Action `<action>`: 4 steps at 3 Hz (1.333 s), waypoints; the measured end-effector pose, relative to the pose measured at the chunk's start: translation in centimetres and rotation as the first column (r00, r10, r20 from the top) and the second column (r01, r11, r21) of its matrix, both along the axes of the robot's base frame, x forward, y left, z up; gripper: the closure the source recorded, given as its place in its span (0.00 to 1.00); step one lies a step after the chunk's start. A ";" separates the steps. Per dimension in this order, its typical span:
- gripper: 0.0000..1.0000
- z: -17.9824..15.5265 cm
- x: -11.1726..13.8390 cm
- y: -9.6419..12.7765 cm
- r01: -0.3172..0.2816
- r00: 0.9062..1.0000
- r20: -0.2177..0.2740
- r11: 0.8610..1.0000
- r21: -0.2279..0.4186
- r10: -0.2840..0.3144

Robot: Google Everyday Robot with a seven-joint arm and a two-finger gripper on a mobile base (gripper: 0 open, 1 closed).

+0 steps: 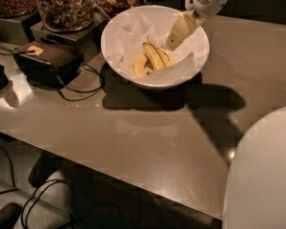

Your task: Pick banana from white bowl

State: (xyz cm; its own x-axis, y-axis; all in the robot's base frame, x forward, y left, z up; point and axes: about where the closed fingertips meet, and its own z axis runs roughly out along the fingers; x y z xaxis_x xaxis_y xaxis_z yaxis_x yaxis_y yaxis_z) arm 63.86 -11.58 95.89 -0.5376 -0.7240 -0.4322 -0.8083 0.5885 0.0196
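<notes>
The white bowl point(115, 26), lined with crumpled white paper, stands at the back of the table. Three yellow bananas lie side by side in its middle: a banana point(153, 55) in the centre, one point(165, 57) to its right and a paler one point(140, 66) to its left. My gripper point(172, 43) reaches down from the upper right into the bowl. Its tip is just above the right-hand banana's far end, and I cannot tell whether it touches. It holds nothing that I can see.
Glass jars of nuts point(64, 6) stand on boxes behind the bowl at the back left. A dark box point(45, 58) with cables lies to the left of the bowl. The table's front edge point(109, 173) runs diagonally. A white robot part point(262, 175) fills the lower right.
</notes>
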 end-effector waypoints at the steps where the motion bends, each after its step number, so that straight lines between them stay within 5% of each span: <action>1: 0.00 0.0 0.0 0.0 0.000 1.000 0.000 1.000 0.000 0.000; 4: 0.00 -1.3 0.7 1.1 0.031 0.997 -0.073 0.999 -0.012 -0.032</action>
